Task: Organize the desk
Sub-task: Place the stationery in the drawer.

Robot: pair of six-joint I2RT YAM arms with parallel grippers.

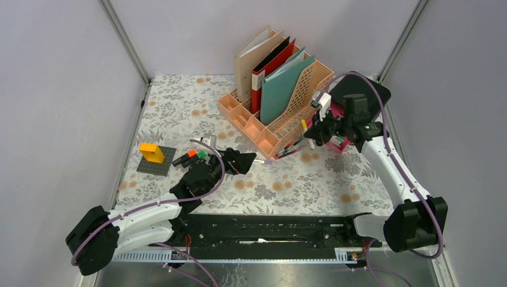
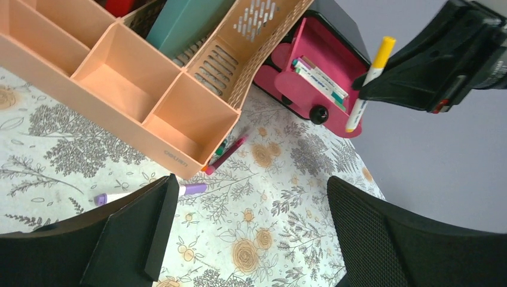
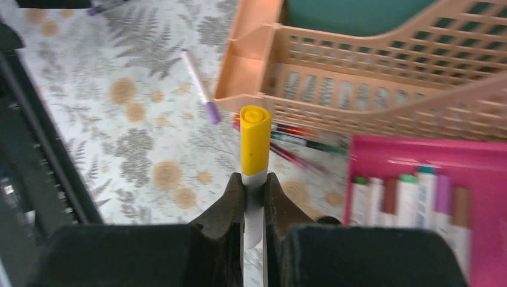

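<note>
Pinching yellow marker (image 3: 254, 140), right claw (image 3: 254, 186) raised

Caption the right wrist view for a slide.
Right gripper holds a yellow marker above the desk, near the peach rack and pink case.

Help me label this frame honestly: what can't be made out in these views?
- Top view: the loose pens by the file rack are too small to count.
- Left wrist view: the purple-capped marker is partly hidden behind a finger of the left gripper.
- Right wrist view: the yellow-capped marker has its lower barrel hidden inside the right gripper; the pink holder runs off the right edge.
</note>
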